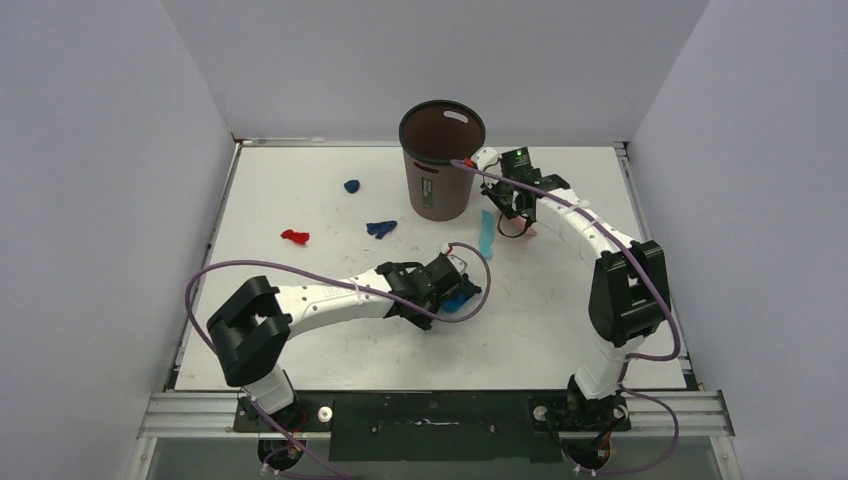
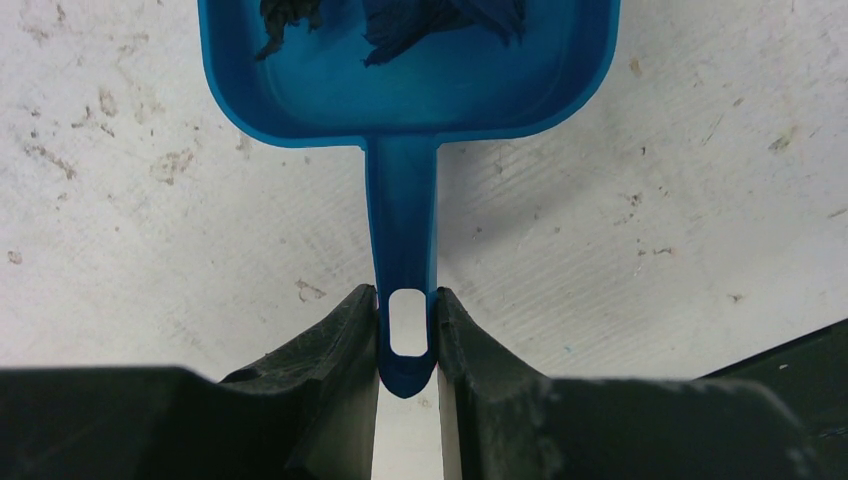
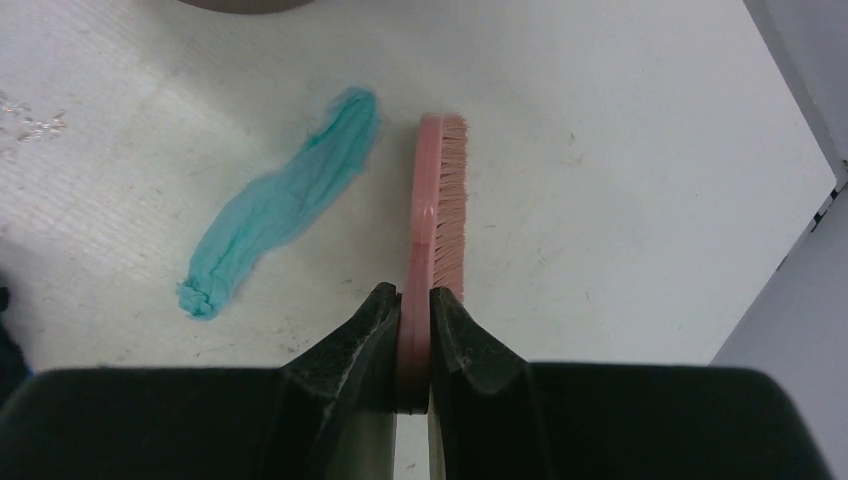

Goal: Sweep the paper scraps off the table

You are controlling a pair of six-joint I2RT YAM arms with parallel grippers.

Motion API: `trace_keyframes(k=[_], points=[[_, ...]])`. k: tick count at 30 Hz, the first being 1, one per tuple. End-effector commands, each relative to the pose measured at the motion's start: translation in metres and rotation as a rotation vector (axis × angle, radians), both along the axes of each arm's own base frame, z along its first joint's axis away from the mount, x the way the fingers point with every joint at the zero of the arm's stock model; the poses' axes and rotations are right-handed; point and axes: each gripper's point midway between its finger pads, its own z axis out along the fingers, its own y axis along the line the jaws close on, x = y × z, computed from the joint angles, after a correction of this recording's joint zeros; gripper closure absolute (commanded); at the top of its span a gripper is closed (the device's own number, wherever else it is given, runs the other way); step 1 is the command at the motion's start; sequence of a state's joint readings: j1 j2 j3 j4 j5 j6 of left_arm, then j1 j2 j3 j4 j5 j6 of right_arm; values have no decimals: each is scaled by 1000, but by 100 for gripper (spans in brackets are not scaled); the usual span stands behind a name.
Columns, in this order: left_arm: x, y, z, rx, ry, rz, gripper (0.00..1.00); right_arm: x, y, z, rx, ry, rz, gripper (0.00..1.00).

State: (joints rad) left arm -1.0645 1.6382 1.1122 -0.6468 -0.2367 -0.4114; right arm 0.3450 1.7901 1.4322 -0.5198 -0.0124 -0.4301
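the left gripper (image 2: 406, 295), a black 2-finger pincer, is seen clamped on the end of the slim handle of a blue plastic dustpan (image 2: 400, 90), with 1 finger on each side of the handle's hanging slot. the dustpan seems to rest on the large white scuffed table (image 2: 150, 200), its tray pointed away from the wrist camera. inside the tray, dark navy crumpled paper scraps (image 2: 440, 20) are shown, cut off by the top edge of the view.

the right gripper (image 3: 412, 292), also black and 2-fingered, is seen pinching the handle end of a pink plastic hand brush (image 3: 440, 200). the brush is held on its edge against the table, with its bristles turned to the right in the wrist view. just beside it, on the left, a light-blue strip (image 3: 280, 205) of crumpled paper is laid on the table, with a narrow gap between strip and brush.

from above, the left arm is seen reaching to the middle of the table, and the right arm to the far side. there, a dark brown round waste bin (image 1: 440, 160) is stood upright, just left of the right gripper. 3 more scraps are scattered on the table left of the bin: a red wad (image 1: 295, 237), a blue wad (image 1: 381, 228) and a small blue ball (image 1: 351, 186), all well apart from the dustpan. the table is enclosed by pale grey walls (image 1: 100, 150).
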Motion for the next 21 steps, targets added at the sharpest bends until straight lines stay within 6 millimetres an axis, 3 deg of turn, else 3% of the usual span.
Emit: trace_keyframes(k=[1, 6, 11, 16, 21], points=[[16, -18, 8, -28, -8, -30, 100, -37, 40, -4, 90, 68, 106, 95], [23, -24, -2, -14, 12, -40, 100, -91, 72, -8, 139, 187, 229, 95], [28, -31, -10, -7, 17, -54, 100, -124, 90, 8, 212, 234, 291, 95], [28, -37, -9, -31, -5, -79, 100, -144, 100, 30, 319, 281, 305, 95], [25, -37, -7, -55, -50, -88, 100, -148, 103, 46, 373, 297, 272, 95]])
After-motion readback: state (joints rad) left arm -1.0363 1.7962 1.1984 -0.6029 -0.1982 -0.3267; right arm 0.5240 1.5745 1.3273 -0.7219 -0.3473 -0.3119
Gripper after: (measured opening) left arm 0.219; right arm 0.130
